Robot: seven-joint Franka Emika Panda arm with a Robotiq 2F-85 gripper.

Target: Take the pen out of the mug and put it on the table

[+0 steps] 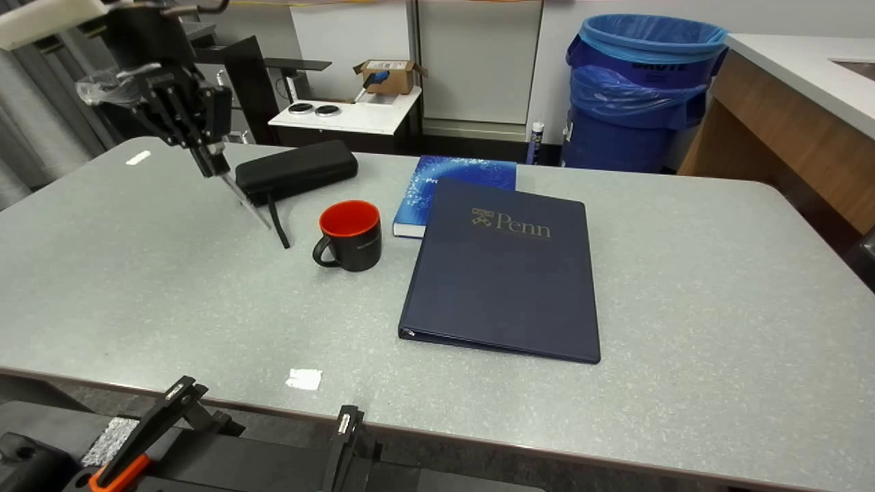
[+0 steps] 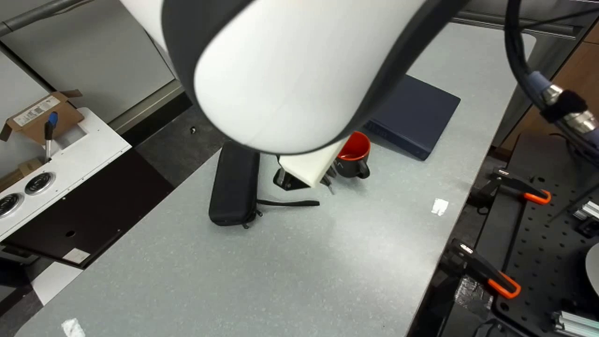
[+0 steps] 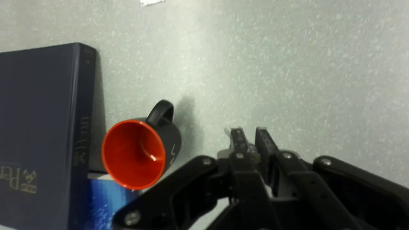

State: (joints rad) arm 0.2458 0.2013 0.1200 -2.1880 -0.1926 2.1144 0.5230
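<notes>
And there's the pen [image 1: 247, 201] in the grip of the pincer [image 3: 249, 135], fingers closed on either side of it! It slants down from the fingertips, outside the mug [image 1: 359, 251] and over the table [image 1: 683, 307]; whether the lower end touches down, I can't tell. In both exterior views that end shows near the strap [image 1: 277, 221] of the black pouch [image 1: 297, 171]. The wrist view gives us little more than a pale, blurred tip poking out beside one finger. Over to the mug (dark outside, bright red within): it stands upright on the table, apart from the pincer, handle out to the side. Next along, the Penn binder [image 1: 506, 273] covers part of the blue book [image 1: 422, 195].
</notes>
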